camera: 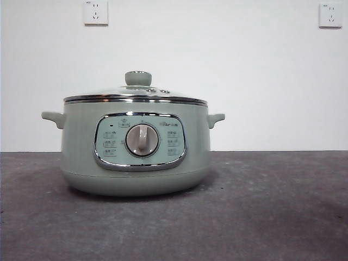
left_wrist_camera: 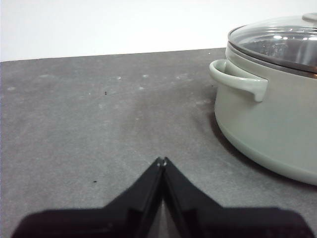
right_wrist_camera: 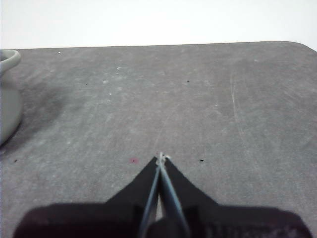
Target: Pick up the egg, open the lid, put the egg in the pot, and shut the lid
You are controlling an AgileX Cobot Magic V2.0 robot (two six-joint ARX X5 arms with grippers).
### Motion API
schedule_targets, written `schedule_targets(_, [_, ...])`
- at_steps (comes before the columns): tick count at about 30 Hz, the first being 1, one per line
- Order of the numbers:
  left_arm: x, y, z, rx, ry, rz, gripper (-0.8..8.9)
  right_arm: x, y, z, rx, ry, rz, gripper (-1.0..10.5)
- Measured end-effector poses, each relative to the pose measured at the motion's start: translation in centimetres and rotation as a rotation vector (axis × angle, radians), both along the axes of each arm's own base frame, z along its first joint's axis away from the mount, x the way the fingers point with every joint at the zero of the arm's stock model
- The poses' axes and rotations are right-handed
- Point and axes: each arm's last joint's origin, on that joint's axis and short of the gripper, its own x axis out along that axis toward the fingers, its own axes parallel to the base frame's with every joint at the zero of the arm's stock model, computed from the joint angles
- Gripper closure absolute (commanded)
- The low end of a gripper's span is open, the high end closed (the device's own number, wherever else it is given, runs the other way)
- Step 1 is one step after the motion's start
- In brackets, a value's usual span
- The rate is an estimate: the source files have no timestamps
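Observation:
The sage-green pot [camera: 136, 149] stands on the dark table left of centre in the front view, with its grey dial [camera: 142, 140] facing me. The glass lid [camera: 136, 95] with its green knob [camera: 138, 78] sits closed on it. The egg is not in view. My left gripper [left_wrist_camera: 161, 161] is shut and empty above the table beside the pot [left_wrist_camera: 270, 129], near its side handle [left_wrist_camera: 237, 82]. My right gripper [right_wrist_camera: 161, 157] is shut and empty over bare table, with the pot's edge [right_wrist_camera: 7, 99] off to one side. Neither arm shows in the front view.
The grey table [camera: 272, 206] runs to a white wall with two sockets [camera: 95, 12] [camera: 330, 15]. The table's far corner [right_wrist_camera: 297, 47] shows in the right wrist view.

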Motion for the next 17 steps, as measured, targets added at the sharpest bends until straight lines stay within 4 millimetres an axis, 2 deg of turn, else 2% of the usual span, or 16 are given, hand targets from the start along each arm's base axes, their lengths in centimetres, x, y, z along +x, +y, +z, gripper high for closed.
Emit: schedule_targets(17, [0.04, 0.00, -0.06, -0.001, 0.008, 0.000, 8.17, 0.00, 0.00, 0.00, 0.000, 0.000, 0.000, 9.5])
